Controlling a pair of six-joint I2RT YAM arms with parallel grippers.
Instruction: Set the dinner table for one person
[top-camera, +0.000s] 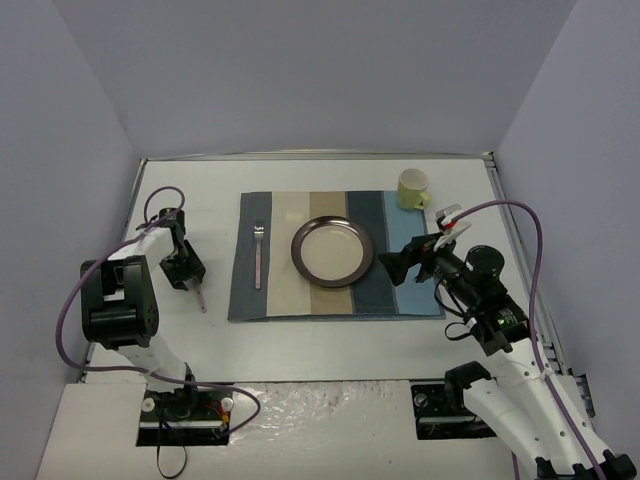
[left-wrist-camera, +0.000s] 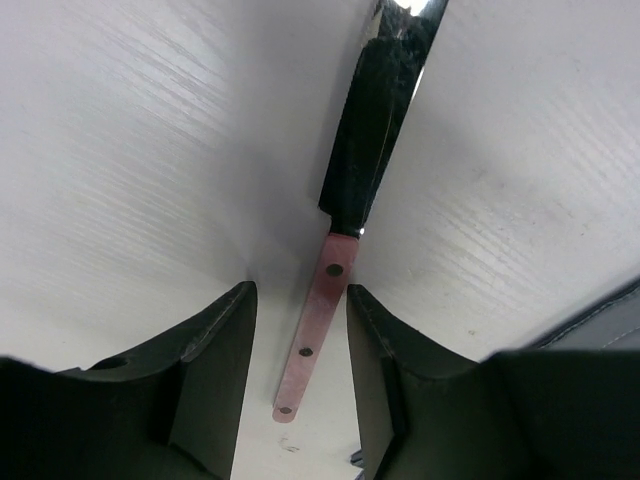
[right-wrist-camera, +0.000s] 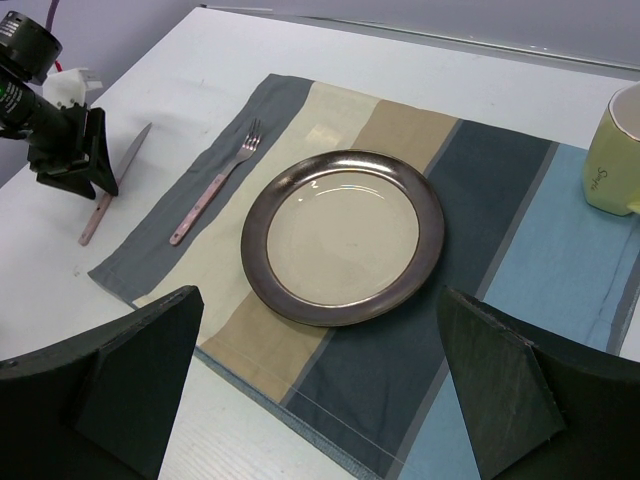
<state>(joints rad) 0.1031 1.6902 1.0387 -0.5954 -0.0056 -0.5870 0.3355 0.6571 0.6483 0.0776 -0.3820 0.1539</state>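
Left wrist view | knife is being straddled by left pincer, parted narrowly, nothing held | long axis is running straight ahead through the gap

Soft, even overhead light fills all three views, and shadows stay faint. The white surface looks bright, almost washed out in the left wrist view. A glint sits on the knife blade. The near fingers are blurred.
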